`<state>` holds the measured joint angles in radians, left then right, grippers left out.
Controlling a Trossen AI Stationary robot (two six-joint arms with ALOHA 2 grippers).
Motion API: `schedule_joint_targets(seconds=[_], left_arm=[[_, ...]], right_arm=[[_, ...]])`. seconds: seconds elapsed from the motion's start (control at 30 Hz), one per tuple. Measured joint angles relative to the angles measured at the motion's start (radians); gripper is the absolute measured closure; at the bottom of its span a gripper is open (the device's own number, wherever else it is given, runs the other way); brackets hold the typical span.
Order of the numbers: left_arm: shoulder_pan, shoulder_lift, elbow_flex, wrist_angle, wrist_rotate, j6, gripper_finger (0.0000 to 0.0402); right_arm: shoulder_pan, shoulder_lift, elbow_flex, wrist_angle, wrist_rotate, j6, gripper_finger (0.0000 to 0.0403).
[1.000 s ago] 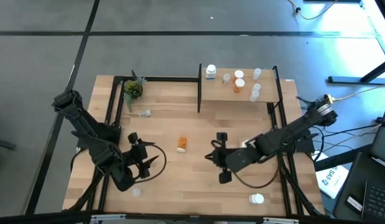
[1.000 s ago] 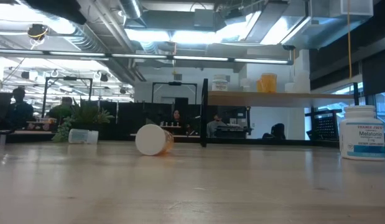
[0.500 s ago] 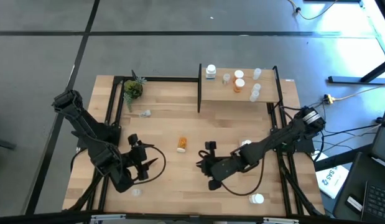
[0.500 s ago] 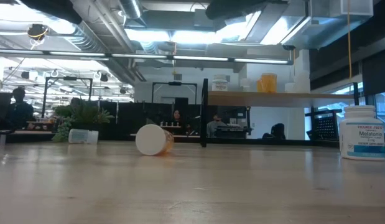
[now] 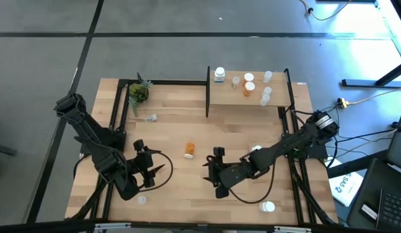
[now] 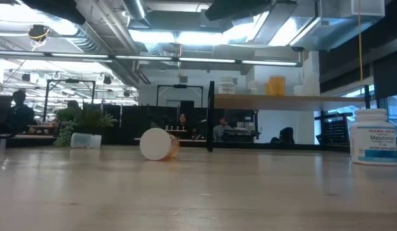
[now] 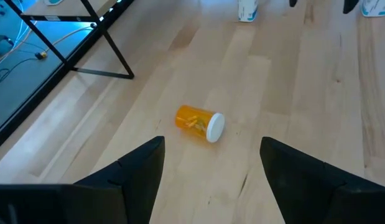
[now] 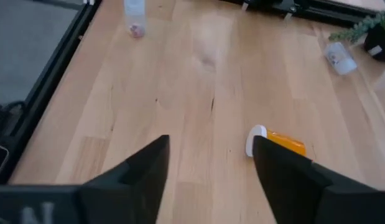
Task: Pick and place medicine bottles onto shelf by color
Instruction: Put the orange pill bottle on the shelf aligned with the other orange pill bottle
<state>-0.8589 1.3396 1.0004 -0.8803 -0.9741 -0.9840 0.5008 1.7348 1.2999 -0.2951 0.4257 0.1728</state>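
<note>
Orange bottle (image 5: 189, 150) on side between open left pincer (image 5: 151, 166) and open right pincer (image 5: 209, 174), untouched.

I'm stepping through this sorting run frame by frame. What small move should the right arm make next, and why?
Probably ease the right pincer forward toward the fallen orange bottle. It stands open and empty, just short of the bottle, which lies on its side on the tabletop, away from the shelf.

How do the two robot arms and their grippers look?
Both arms are dark, jointed links. The left gripper and right gripper each have two flat black fingers. A thin black cable loops beside each wrist.
</note>
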Motion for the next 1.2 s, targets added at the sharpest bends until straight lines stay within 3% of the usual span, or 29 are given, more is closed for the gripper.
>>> schedule_joint_targets(seconds=[0.17, 0.37, 0.77, 0.9, 1.2], left_arm=[[0.000, 0.000, 0.000, 0.000, 0.000, 0.000, 0.0143], [0.000, 0.000, 0.000, 0.000, 0.000, 0.001, 0.0143], [0.000, 0.000, 0.000, 0.000, 0.000, 0.000, 0.0143], [0.002, 0.000, 0.000, 0.000, 0.000, 0.000, 0.0143], [0.002, 0.000, 0.000, 0.002, 0.000, 0.000, 0.0143]], right_arm=[[-0.014, 0.000, 0.000, -0.001, 0.008, 0.099, 0.0132], [-0.021, 0.000, 0.000, 0.000, 0.019, 0.114, 0.0124], [0.037, 0.024, 0.000, 0.032, 0.247, 0.109, 0.0124], [0.052, 0.077, 0.000, 0.114, 0.290, 0.079, 0.0124], [0.083, 0.206, 0.001, 0.379, 0.497, 0.077, 0.0124]])
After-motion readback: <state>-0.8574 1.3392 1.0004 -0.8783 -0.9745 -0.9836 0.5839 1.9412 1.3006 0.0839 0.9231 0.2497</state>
